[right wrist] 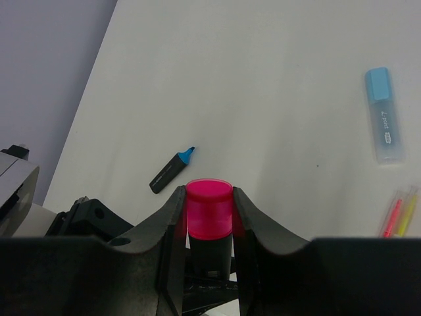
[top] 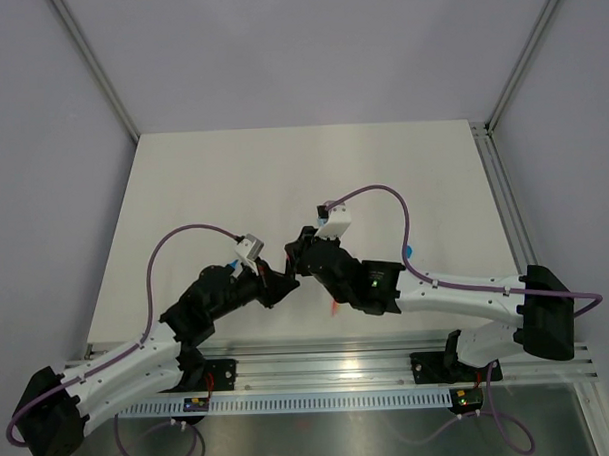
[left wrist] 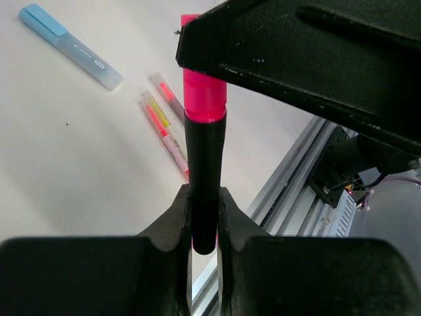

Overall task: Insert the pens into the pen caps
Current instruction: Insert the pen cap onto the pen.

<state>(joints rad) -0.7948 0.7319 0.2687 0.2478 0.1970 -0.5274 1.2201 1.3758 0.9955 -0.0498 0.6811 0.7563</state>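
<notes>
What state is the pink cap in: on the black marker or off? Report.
On: the pink cap covers the end of the black marker, with no tip showing between them.

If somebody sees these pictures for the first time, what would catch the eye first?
The bright pink cap, pinched by the right gripper, sits on the end of a black marker that the left gripper clamps, between the two arms. On the white table lie a pale-blue highlighter and an uncapped blue-tipped black marker.
</notes>
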